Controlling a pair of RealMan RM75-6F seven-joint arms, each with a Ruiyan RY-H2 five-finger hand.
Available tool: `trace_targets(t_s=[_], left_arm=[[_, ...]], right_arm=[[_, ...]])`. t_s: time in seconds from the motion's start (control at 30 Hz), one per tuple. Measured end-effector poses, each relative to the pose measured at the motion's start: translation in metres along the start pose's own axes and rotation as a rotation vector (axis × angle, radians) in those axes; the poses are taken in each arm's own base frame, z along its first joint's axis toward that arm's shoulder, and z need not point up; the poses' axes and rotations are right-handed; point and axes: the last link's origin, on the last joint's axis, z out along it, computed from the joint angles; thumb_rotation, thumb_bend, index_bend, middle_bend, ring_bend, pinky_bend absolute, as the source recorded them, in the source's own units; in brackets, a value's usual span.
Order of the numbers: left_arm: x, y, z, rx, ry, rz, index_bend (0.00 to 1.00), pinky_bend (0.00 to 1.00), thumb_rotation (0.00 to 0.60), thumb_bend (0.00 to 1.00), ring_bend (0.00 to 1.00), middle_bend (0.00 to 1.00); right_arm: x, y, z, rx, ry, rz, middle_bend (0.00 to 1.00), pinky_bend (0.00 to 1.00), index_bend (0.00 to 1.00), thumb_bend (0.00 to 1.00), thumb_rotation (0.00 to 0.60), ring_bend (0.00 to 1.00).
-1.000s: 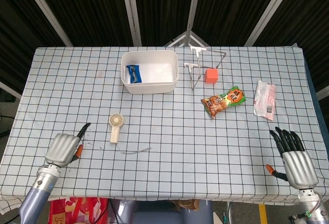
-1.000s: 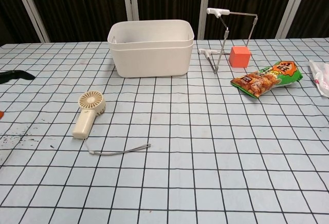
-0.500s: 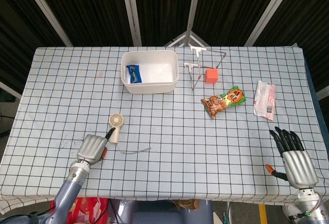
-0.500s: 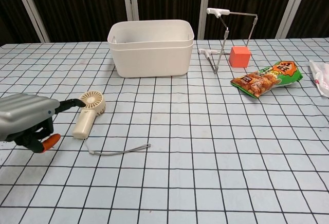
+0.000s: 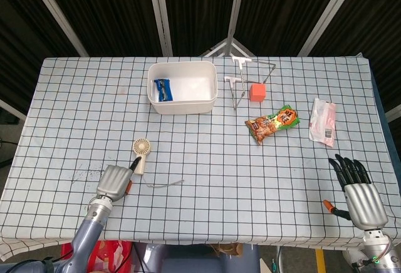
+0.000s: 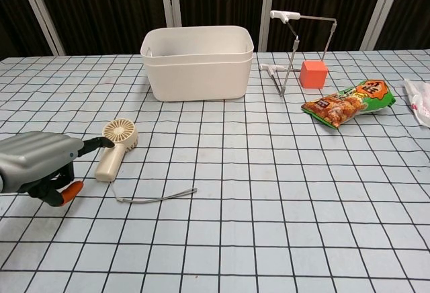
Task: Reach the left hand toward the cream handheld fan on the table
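Note:
The cream handheld fan (image 5: 140, 154) (image 6: 117, 147) lies on the checked tablecloth, round head away from me, its thin cord (image 6: 156, 197) trailing to the right. My left hand (image 5: 114, 180) (image 6: 39, 160) is just left of the fan's handle and nearer to me. Its black fingertips (image 5: 134, 162) reach the handle's side, and it holds nothing. My right hand (image 5: 358, 190) hovers near the table's front right corner with fingers spread, holding nothing.
A white tub (image 5: 182, 87) (image 6: 197, 61) with a blue item (image 5: 163, 89) inside stands at the back centre. Right of it are a wire stand (image 5: 241, 79), an orange cube (image 5: 257, 92), a snack bag (image 5: 272, 123) and a white packet (image 5: 323, 121).
My left hand swept right and down to the fan's handle, then settled slightly closer in the last half second. The right hand has not moved.

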Motion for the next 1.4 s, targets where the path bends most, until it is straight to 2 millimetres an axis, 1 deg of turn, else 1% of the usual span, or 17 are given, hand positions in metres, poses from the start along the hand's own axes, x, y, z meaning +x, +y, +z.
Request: trace_targets(t_s=[0.33,1.2,1.4], left_arm=[[-0.001,0.0,0.002,0.004,0.004,0.001,0.03,0.91,0.6,0.72,0.9,0.93],[-0.019,-0.008,0.005,0.026,-0.047,0.004,0.04,0.91,0.6,0.74,0.9,0.93],[-0.019,-0.007,0.005,0.022,-0.043,-0.001,0.04,0.91,0.6,0.74,0.9,0.93]], right_arm=[[0.0,0.0,0.001,-0.001,0.0,0.002,0.0,0.04,0.0,0.21,0.6,0.0],[0.001,-0.001,0.0,0.008,0.017,0.012,0.0,0.04,0.0,0.21,0.6,0.0],[0.001,0.0,0.0,0.007,0.018,0.013,0.0,0.04,0.0,0.21,0.6,0.0]])
